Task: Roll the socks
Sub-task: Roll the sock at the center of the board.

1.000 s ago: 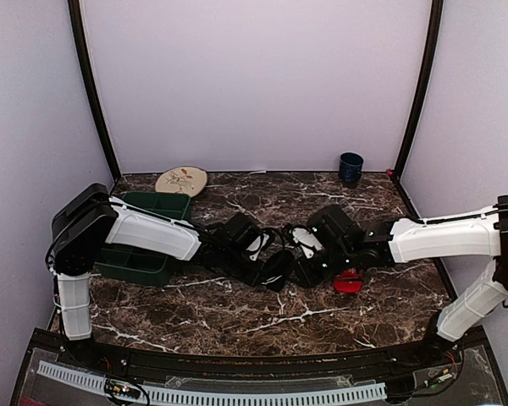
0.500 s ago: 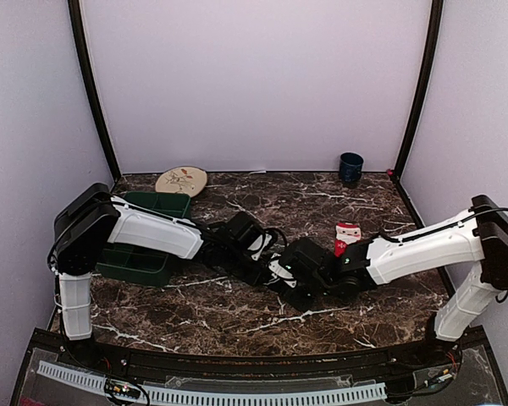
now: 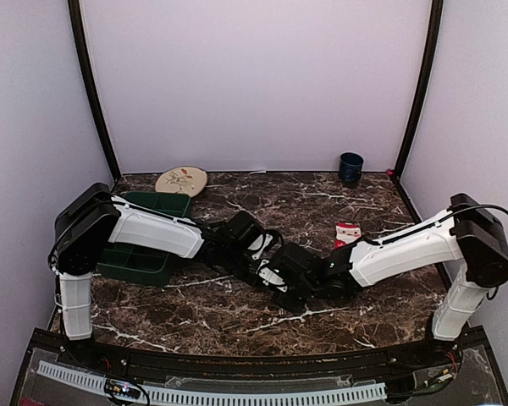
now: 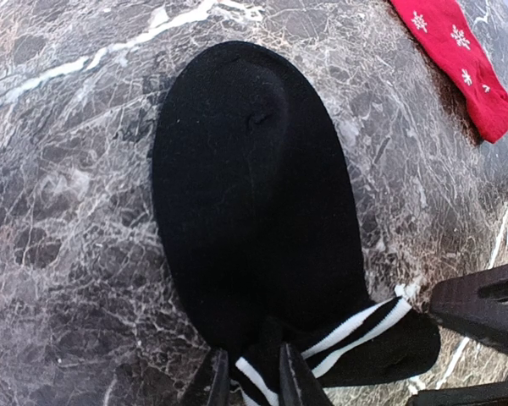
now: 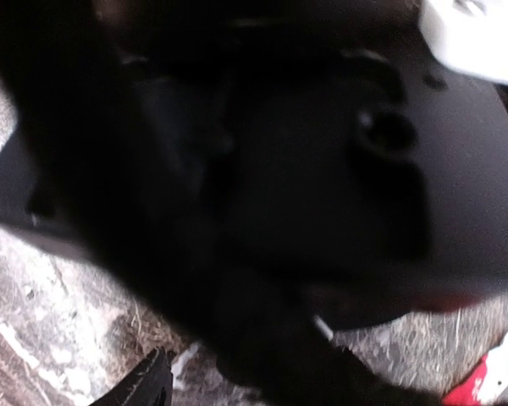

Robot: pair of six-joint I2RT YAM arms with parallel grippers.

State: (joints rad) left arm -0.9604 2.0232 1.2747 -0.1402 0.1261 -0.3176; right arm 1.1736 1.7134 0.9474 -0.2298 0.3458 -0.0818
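The black sock [image 4: 254, 194] lies flat on the marble, toe pointing away in the left wrist view. My left gripper [image 4: 250, 381] is shut on its white-striped cuff [image 4: 356, 330]. The red sock [image 4: 457, 59] with white snowflakes lies apart to the right, also seen as the red sock [image 3: 347, 232] in the top view. My right gripper [image 3: 288, 288] has reached left, close beside the left gripper [image 3: 267, 269]. Its two dark fingers [image 4: 483, 304] stand apart just right of the cuff, holding nothing. The right wrist view is blurred and mostly filled by the left gripper's dark body.
A green divided bin [image 3: 157, 200] sits under the left arm at the table's left. A patterned plate [image 3: 182, 180] lies at the back left and a dark blue cup [image 3: 350, 167] at the back right. Both arms cross the table's middle.
My right gripper has come down closer to the black sock's cuff and opened wider. The red sock now shows on the table. The left gripper has kept its hold.
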